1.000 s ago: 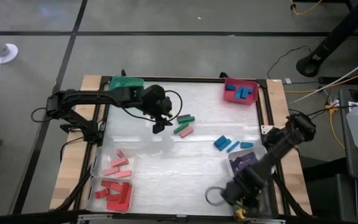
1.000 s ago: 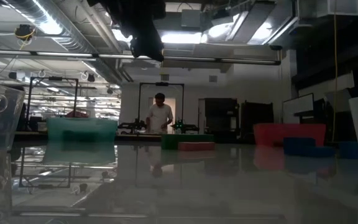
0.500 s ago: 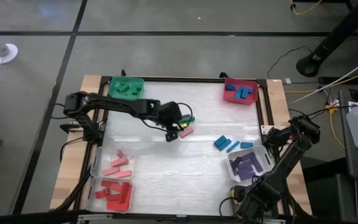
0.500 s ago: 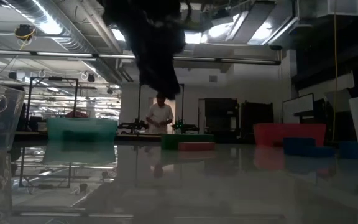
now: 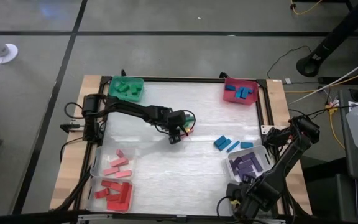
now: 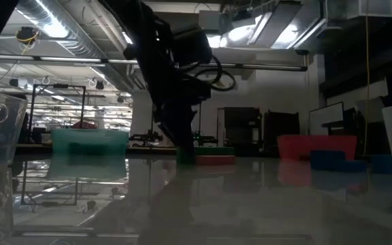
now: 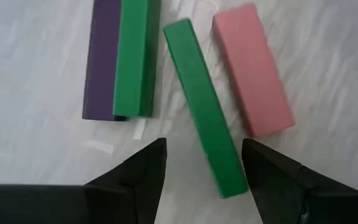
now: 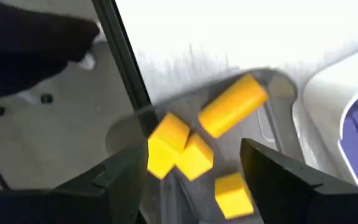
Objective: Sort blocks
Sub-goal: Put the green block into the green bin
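My left gripper is open and points down over four blocks in the middle of the table. Its fingers stand on either side of the near end of a slanting green block without touching it. A pink block lies on one side of that block, and a green block and a dark purple one on the other. From above, this gripper covers part of the group. My right gripper is open above a grey bin holding yellow blocks, at the table's near right corner.
A green bin with green blocks stands far left and a red bin with blue blocks far right. Loose blue blocks lie right of centre. A clear bin holds purple blocks. Clear bins near left hold pink and red blocks.
My left gripper has gone from beside the green bin toward the table's right and down, tipping steeper. It now stands low over the green and pink blocks. My right arm's hand has swung and turned over the near right corner. No block has moved.
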Controlling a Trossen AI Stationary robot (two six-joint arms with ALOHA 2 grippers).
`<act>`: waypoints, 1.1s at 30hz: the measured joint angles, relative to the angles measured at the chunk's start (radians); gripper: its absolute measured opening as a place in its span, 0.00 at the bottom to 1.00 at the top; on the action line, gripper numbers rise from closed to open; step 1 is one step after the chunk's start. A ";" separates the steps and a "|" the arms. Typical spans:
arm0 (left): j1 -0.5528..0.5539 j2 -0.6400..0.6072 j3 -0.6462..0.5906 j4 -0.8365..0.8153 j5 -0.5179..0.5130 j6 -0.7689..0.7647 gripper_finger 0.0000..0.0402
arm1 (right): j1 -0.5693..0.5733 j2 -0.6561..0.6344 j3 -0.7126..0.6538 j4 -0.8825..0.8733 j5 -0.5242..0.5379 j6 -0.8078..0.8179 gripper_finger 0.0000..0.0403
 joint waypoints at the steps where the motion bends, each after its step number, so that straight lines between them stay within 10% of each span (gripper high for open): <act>1: 0.000 0.007 0.000 0.000 -0.001 0.012 0.49 | 0.000 0.000 0.000 0.005 0.016 0.000 0.63; 12: -0.007 0.020 0.004 -0.007 0.008 0.009 0.10 | 0.000 0.000 0.000 0.011 0.169 0.041 0.63; 23: 0.000 0.019 0.200 -0.260 0.146 0.062 0.11 | 0.000 0.000 0.000 0.008 0.241 0.118 0.63; 33: 0.099 0.017 0.461 -0.768 -0.045 0.311 0.11 | -0.030 0.000 0.000 -0.024 0.478 0.125 0.63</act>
